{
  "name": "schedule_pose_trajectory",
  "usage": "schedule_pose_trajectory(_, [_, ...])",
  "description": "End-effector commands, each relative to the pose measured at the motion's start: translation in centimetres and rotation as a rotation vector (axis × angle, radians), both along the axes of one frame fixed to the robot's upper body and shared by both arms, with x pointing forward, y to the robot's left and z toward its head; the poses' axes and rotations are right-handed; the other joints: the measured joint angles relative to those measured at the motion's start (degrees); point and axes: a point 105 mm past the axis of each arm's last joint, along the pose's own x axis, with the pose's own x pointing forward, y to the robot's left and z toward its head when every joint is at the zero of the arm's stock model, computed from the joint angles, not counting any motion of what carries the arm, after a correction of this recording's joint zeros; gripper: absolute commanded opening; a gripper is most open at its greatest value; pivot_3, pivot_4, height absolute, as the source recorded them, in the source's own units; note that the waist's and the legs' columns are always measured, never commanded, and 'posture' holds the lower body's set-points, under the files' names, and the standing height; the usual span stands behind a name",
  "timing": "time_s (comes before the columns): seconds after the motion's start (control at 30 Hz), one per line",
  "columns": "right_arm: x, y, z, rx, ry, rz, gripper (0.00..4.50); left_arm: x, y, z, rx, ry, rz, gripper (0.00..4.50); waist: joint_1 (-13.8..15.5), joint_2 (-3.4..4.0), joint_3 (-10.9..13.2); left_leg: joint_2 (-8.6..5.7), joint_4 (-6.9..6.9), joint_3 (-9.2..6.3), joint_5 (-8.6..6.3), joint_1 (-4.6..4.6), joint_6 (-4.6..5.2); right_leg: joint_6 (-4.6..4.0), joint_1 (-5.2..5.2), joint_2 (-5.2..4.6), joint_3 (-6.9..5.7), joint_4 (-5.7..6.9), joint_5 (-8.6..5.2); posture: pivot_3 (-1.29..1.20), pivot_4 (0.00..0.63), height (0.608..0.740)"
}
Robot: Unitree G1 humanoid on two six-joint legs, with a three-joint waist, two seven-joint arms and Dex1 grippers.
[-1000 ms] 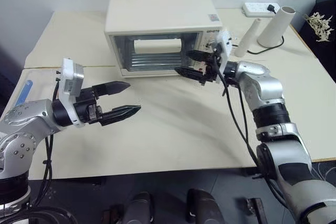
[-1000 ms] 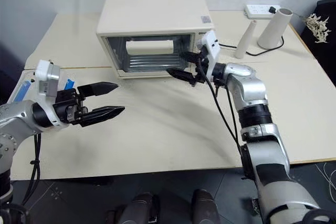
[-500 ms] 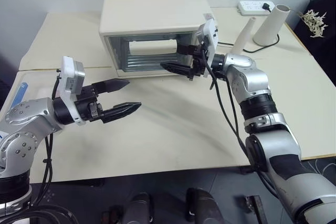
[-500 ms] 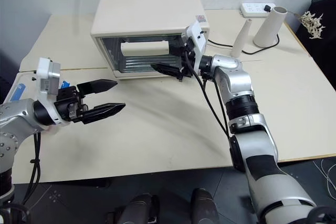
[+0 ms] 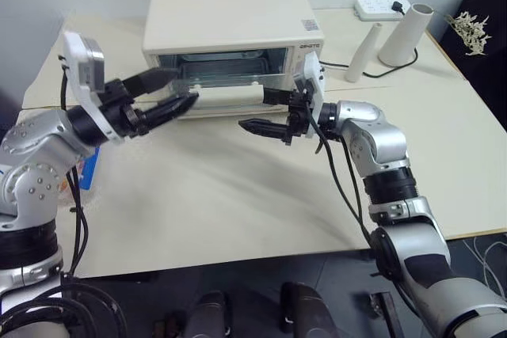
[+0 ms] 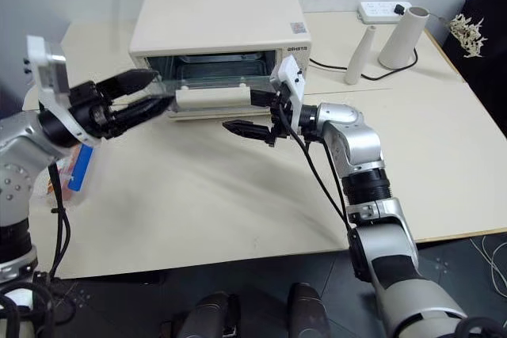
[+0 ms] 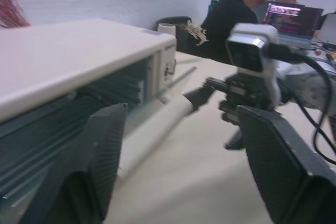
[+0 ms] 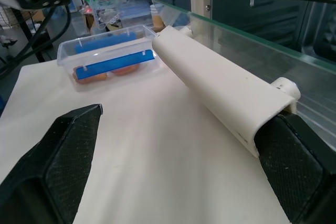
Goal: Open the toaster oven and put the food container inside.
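The cream toaster oven (image 5: 230, 21) stands at the table's back. Its glass door hangs partly lowered, with the white handle (image 5: 230, 98) tilted out toward me. My right gripper (image 5: 253, 108) is open at the handle's right end: one finger lies against the handle, the other hangs below it. My left gripper (image 5: 184, 89) is open at the door's left end, its fingers above and below the glass edge. The food container (image 8: 113, 59), clear with blue strips and orange food, lies on the table at the left (image 6: 75, 168), partly behind my left arm.
Two white tapered tubes (image 5: 405, 33) (image 5: 364, 53) and a power strip (image 5: 380, 8) with a black cable sit at the back right. People (image 7: 236, 9) sit at a laptop beyond the table. Bare tabletop (image 5: 238, 187) stretches in front of the oven.
The oven door has swung partway down as my right gripper drew back with the handle. My left gripper rose and went forward to the door's left end. The camera view shifted.
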Motion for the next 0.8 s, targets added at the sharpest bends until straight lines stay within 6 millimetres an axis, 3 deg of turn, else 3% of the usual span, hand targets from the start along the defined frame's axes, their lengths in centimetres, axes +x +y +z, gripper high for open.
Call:
schedule_pose_trajectory(0.03, [-1.7,0.7,1.9,0.052,-0.065,0.054,4.5,2.1,1.3,1.0,0.046,-0.061,0.129,2.35,0.2,0.0,0.0,0.0,0.01,0.03,0.0,-0.01,0.0,0.0,-0.01,0.0,-0.01,0.02,0.0,0.0,0.15,0.74])
schedule_pose_trajectory(0.13, [-2.2,0.7,1.4,0.061,-0.049,0.051,4.5,4.5,2.1,1.4,0.045,-0.07,0.212,1.43,0.3,0.0,0.0,-0.02,0.05,0.15,0.01,-0.06,-0.01,0.0,-0.07,0.0,-0.02,0.08,0.0,0.0,0.15,0.74])
schedule_pose_trajectory(0.3, [-2.9,0.7,0.9,0.066,-0.03,0.046,4.5,6.0,0.9,1.0,0.134,-0.091,0.185,0.02,0.2,-0.01,0.0,-0.01,0.01,0.29,0.01,-0.09,-0.01,0.0,-0.19,0.01,-0.07,0.1,0.0,0.0,0.15,0.74])
schedule_pose_trajectory(0.6, [-3.2,0.3,0.7,0.079,-0.021,0.008,4.5,7.2,0.5,-1.2,0.362,-0.094,0.154,0.02,0.4,-0.01,0.0,0.0,0.11,0.33,0.01,-0.09,-0.01,0.0,-0.2,0.0,-0.07,0.21,0.0,0.0,0.15,0.74])
schedule_pose_trajectory(0.8, [-2.4,-2.7,-0.5,0.011,-0.025,-0.136,4.5,6.3,0.0,-1.4,0.401,-0.089,0.099,0.02,0.5,-0.02,0.0,0.0,0.13,0.32,0.01,-0.11,-0.01,0.0,-0.21,-0.01,-0.06,0.25,0.0,0.0,0.15,0.74])
